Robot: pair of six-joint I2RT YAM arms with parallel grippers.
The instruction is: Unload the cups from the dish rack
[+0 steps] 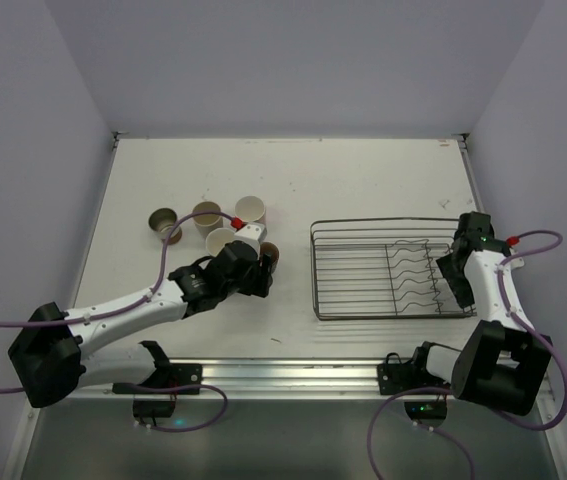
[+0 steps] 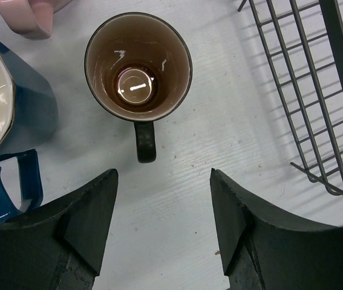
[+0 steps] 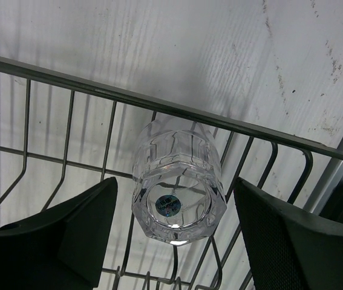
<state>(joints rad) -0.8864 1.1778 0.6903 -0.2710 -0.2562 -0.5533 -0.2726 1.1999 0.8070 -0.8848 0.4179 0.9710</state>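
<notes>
Left gripper [image 2: 163, 181]: open, empty; brown mug [image 2: 138, 66] upright at 12 o'clock. Right gripper [image 3: 176, 187]: open, fingers flanking clear glass [image 3: 177, 163] in dish rack [image 3: 68, 81], gaps both sides.

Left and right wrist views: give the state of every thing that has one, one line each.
dark brown mug: upright on the table, empty.
blue mug: upright on the table.
pink mug: on the table, mostly cropped.
clear glass: in the rack, base facing the camera, not gripped.
dish rack: holds the clear glass.
left gripper: jaws open, empty.
right gripper: jaws open either side of the clear glass.
</notes>
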